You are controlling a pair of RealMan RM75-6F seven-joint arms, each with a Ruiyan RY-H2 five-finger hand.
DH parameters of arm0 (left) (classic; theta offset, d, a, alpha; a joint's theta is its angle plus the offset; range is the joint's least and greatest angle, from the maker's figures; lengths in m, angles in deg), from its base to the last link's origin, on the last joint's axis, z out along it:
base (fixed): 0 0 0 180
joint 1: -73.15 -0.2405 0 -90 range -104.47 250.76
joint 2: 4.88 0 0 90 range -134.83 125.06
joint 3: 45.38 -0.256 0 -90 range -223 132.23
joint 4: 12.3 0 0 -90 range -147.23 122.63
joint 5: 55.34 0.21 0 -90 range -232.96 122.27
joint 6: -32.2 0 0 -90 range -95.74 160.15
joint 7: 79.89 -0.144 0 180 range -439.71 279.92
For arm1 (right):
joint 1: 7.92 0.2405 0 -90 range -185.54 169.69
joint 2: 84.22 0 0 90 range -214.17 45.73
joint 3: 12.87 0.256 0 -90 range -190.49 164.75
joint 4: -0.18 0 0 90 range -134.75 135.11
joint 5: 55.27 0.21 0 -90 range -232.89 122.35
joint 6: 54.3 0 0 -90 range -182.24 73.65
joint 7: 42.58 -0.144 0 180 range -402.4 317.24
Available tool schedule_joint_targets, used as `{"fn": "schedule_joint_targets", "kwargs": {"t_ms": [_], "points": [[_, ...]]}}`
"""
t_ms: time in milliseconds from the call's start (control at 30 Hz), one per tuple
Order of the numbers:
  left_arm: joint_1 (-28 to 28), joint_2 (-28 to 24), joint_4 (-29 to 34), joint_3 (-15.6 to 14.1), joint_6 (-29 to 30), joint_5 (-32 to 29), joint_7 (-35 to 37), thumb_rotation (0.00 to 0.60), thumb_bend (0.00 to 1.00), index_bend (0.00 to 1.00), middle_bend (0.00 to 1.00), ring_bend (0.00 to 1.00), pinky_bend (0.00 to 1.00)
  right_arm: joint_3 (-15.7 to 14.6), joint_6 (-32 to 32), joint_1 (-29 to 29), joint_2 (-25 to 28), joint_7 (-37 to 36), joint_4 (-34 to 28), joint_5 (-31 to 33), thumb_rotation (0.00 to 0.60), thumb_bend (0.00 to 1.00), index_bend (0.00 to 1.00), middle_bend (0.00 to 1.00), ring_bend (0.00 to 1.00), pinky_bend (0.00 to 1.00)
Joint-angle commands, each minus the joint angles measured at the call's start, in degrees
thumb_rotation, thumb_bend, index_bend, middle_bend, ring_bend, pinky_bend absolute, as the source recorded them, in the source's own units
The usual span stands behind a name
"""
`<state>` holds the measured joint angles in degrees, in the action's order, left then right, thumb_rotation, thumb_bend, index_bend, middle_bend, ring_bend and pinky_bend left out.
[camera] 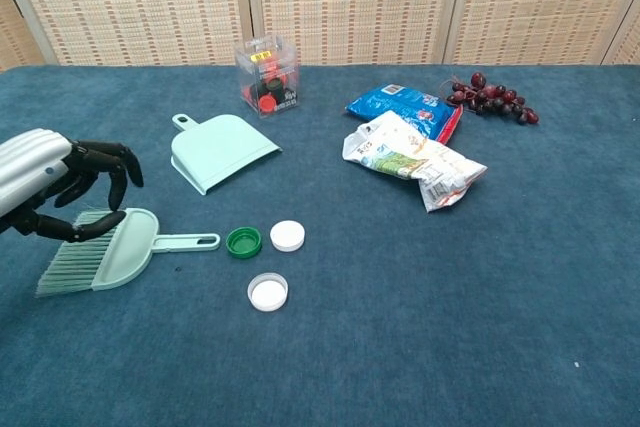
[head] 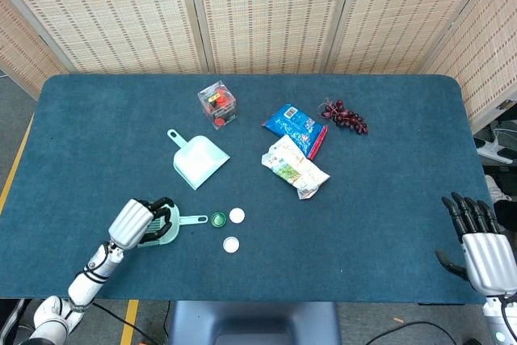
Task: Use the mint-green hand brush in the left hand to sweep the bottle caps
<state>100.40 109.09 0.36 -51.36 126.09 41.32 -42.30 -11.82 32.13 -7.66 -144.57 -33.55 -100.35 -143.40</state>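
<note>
The mint-green hand brush [camera: 122, 248] [head: 167, 229] lies flat on the blue table, bristles to the left, its handle pointing right at a green bottle cap [camera: 243, 241] [head: 218, 218]. Two white caps [camera: 287, 235] [camera: 268, 291] sit just right of and below the green one. My left hand [camera: 50, 187] [head: 139, 221] arches over the brush head. Its fingers are lifted off the brush and the thumb is clear of it too. My right hand [head: 481, 248] is held open above the table's near right corner, shown only in the head view.
A mint-green dustpan [camera: 220, 152] [head: 200, 161] lies behind the caps. Further back stand a clear box [camera: 268, 75], a blue packet [camera: 405, 107], a white packet [camera: 410, 162] and a bunch of grapes [camera: 495, 97].
</note>
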Motion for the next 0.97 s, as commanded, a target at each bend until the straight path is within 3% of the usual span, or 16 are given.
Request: {"fn": "schedule_joint_targets", "kwargs": {"t_ms": [33,133,167,233,300,367,467,667,800,967], "points": [[-0.2,-1.3,1.7,1.1,4.5,-0.5,1.6,0.600,0.47,0.31,0.25,0.76,0.86,0.0,0.1,-0.1,0.0,0.1,-0.1,-0.1,0.600,0.18,0.00,0.00,0.00,0.00],[-1.4,-3.9,4.5,1.8,8.9,-0.9,2.0,0.600,0.45,0.29,0.22,0.66,0.80,-0.1,0.3,-0.1,0.0,0.2,-0.1,-0.2,0.600,0.18,0.00,0.00,0.00,0.00],[-2.2,-5.2,5.9,1.7,9.8,-0.9,1.9,0.600,0.44,0.26,0.19,0.57,0.74,-0.1,0.3,-0.1,0.0,0.2,-0.1,-0.2,0.600,0.18,0.00,0.00,0.00,0.00],[-5.4,-9.5,11.2,0.8,10.7,-0.9,0.4,0.600,0.41,0.20,0.13,0.34,0.58,-0.1,0.3,-0.1,0.1,0.1,-0.1,-0.2,0.600,0.18,0.00,0.00,0.00,0.00],[-9.0,-14.5,18.6,-0.5,10.4,-1.3,-2.3,0.600,0.38,0.07,0.03,0.07,0.32,-0.1,0.1,-0.1,0.1,0.3,0.0,-0.2,0.600,0.18,0.00,0.00,0.00,0.00],[-12.7,-20.6,28.9,-1.3,9.2,-3.0,-7.5,0.600,0.36,0.01,0.00,0.00,0.20,-0.2,-0.4,0.1,0.0,0.7,0.0,-0.1,0.600,0.18,0.00,0.00,0.00,0.00],[-14.8,-28.1,42.4,-1.8,5.2,-5.5,-17.6,0.600,0.35,0.00,0.00,0.00,0.13,-0.5,-1.2,0.5,-0.3,1.4,-0.2,-0.3,0.600,0.18,0.00,0.00,0.00,0.00],[-15.4,-40.0,64.2,-2.9,-4.0,-10.5,-35.9,0.600,0.34,0.00,0.00,0.00,0.12,-1.2,-1.5,0.6,-0.6,2.2,-0.7,-1.7,0.600,0.18,0.00,0.00,0.00,0.00],[-15.7,-42.7,70.1,-2.1,-4.8,-10.9,-40.1,0.600,0.35,0.00,0.00,0.00,0.10,-1.3,-1.0,0.3,-0.5,2.3,-0.9,-1.7,0.600,0.18,0.00,0.00,0.00,0.00],[-16.4,-43.0,70.9,-1.5,-5.0,-9.5,-41.7,0.600,0.35,0.00,0.00,0.00,0.10,-1.3,-0.9,0.3,-0.5,2.4,-0.9,-1.7,0.600,0.18,0.00,0.00,0.00,0.00]]}}
